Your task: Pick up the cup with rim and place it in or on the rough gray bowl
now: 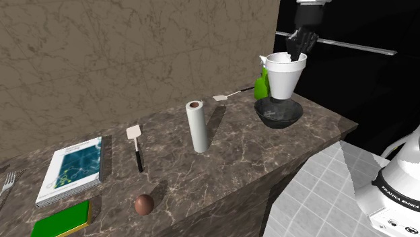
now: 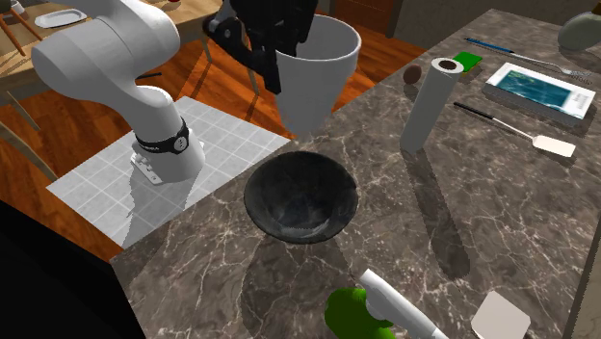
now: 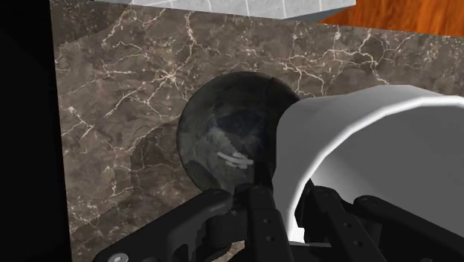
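A white tapered cup [image 1: 284, 73] with a thick rim hangs in the air, my black gripper [image 1: 301, 44] shut on its rim from above. Straight under it a dark grey bowl [image 1: 277, 112] rests on the marble counter's far end. From the second exterior view the cup [image 2: 315, 77] hovers just above the bowl [image 2: 300, 198], clear of it, with the gripper [image 2: 273, 39] clamped on the rim. Through the wrist view one finger [image 3: 262, 205] sits outside the cup wall [image 3: 342, 141] and the other inside, with the bowl [image 3: 227, 134] below.
On the counter [image 1: 249, 145] stand a paper towel roll [image 1: 197, 126], a spatula [image 1: 136, 145], a book [image 1: 74, 168], a brown ball [image 1: 143, 204] and a green sponge [image 1: 64, 219]. A green spray bottle [image 1: 261, 84] stands right behind the bowl. A second spatula [image 1: 225, 97] lies near the wall.
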`<state>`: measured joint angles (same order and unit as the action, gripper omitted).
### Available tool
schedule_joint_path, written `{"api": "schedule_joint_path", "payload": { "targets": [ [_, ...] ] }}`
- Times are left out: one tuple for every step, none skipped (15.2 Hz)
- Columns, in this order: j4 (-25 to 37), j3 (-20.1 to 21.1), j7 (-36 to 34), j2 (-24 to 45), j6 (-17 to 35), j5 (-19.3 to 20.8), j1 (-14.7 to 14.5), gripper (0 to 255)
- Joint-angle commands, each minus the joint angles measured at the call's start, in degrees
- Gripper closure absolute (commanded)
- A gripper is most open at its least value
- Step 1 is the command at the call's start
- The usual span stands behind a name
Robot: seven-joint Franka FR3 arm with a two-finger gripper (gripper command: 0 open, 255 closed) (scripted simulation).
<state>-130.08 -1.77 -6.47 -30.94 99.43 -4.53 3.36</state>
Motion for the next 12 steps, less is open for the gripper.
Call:
{"api": "schedule_joint_path", "payload": {
  "targets": [
    [2.95,-2.07,2.58,2.28,-0.86,0.98,0.9,255],
    [4.44,-3.01,3.77,3.52,-1.19,1.35,1.28,255],
    [5.99,-3.94,4.95,4.81,-1.53,1.67,1.64,255],
    [7.61,-4.86,6.14,6.15,-1.89,1.94,1.99,255],
    [6.78,-4.87,6.19,6.08,-1.13,1.95,2.01,255],
    [5.97,-4.88,6.25,6.03,-0.37,1.95,2.02,255],
    [5.17,-4.89,6.3,5.99,0.39,1.96,2.03,255],
    [4.37,-4.91,6.36,5.97,1.15,1.96,2.05,255],
    [3.59,-4.92,6.41,5.95,1.92,1.96,2.06,255],
    [2.82,-4.93,6.47,5.95,2.68,1.96,2.07,255],
    [2.06,-4.95,6.53,5.96,3.45,1.96,2.07,255],
    [1.32,-4.97,6.59,5.99,4.22,1.95,2.08,255]
  ]
}}
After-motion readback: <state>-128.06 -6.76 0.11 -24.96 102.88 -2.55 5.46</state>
